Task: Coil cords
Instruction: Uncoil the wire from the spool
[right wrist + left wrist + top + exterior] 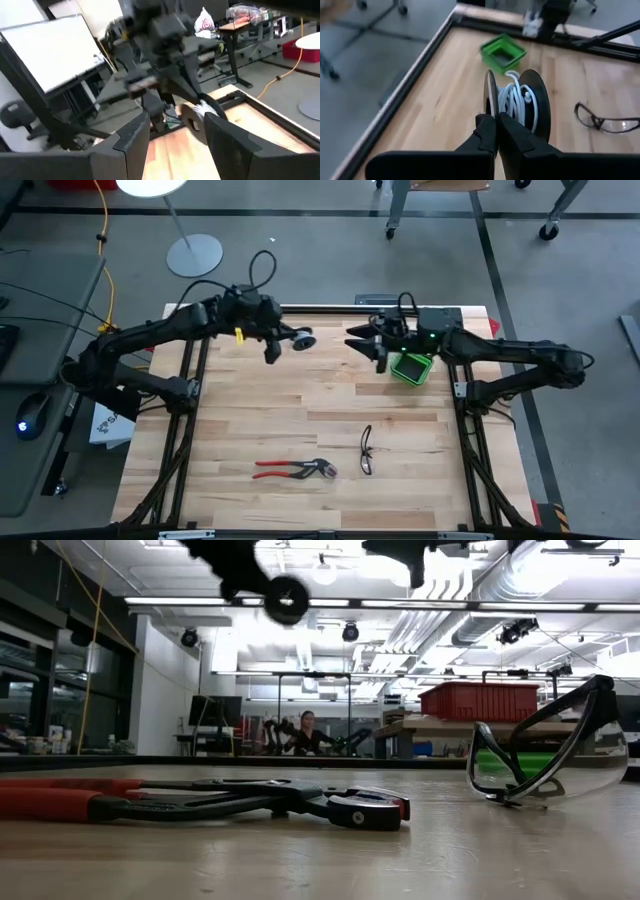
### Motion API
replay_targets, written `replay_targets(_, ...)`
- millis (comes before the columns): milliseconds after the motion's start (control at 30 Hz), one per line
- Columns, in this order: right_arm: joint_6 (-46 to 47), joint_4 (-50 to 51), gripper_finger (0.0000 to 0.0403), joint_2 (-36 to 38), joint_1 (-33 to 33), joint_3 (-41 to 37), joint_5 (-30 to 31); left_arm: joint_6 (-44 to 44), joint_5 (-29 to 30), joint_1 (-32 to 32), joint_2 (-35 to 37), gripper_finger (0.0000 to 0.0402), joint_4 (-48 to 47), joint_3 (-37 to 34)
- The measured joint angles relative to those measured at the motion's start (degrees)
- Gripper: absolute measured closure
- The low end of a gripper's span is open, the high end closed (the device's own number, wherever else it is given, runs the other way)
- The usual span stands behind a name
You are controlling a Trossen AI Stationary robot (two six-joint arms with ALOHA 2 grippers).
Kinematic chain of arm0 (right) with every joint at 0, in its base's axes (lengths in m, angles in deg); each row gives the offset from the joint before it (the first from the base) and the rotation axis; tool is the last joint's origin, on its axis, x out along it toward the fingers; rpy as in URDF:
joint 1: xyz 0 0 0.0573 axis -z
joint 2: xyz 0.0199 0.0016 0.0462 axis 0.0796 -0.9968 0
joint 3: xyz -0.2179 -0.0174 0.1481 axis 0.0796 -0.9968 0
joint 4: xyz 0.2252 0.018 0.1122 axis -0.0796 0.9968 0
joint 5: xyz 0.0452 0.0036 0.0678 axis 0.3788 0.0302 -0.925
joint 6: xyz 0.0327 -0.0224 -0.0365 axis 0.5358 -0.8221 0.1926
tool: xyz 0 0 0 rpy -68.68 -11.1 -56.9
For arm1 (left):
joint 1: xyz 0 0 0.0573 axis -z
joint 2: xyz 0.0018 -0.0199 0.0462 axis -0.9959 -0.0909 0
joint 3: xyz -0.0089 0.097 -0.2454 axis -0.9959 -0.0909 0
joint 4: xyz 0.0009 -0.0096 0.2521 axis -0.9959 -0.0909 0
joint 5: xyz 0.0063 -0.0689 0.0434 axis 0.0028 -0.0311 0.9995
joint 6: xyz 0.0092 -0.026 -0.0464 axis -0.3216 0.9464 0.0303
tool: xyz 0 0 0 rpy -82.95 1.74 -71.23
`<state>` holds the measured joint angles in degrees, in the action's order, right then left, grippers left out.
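Jaws of your left gripper are closed on the small black round spool, wound with thin white cord, above the wooden table. Your right gripper waits nearby, fingers apart, holding nothing.

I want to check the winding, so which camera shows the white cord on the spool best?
The left wrist view: the cord lies wound between the spool's two black discs, held by the left gripper. The high and low views show only the small dark spool; the right wrist view gives a blurred white glimpse.

2 dark, jointed arms carry looping black cables; the right wrist shows a green light (small).
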<state>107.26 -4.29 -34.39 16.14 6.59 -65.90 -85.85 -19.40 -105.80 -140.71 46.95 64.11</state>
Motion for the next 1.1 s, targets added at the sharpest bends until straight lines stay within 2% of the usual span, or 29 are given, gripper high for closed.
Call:
replay_targets(133,-6.10,2.56,0.0222,-3.09,-0.60,3.45,-0.87,-2.63,2.54,2.99,-2.76,0.0401,1.51,3.17)
replay_targets(500,-20.96,22.53,0.0222,-9.00,-0.85,15.57,-0.14,-3.81,2.54,5.88,-7.04,0.0401,2.24,9.55)
replay_targets(833,-24.86,25.55,0.0222,-9.13,-0.87,17.64,0.11,-3.43,4.82,5.88,-7.47,0.0401,3.60,9.96)
replay_targets(967,-25.54,25.66,0.0222,-9.14,-1.24,17.64,2.46,-3.65,4.87,6.09,-7.45,0.0401,4.28,9.96)
replay_targets(1100,-26.31,25.63,0.0245,-9.14,-1.71,17.64,2.99,-3.78,4.79,6.09,-7.41,0.0401,5.64,9.96)
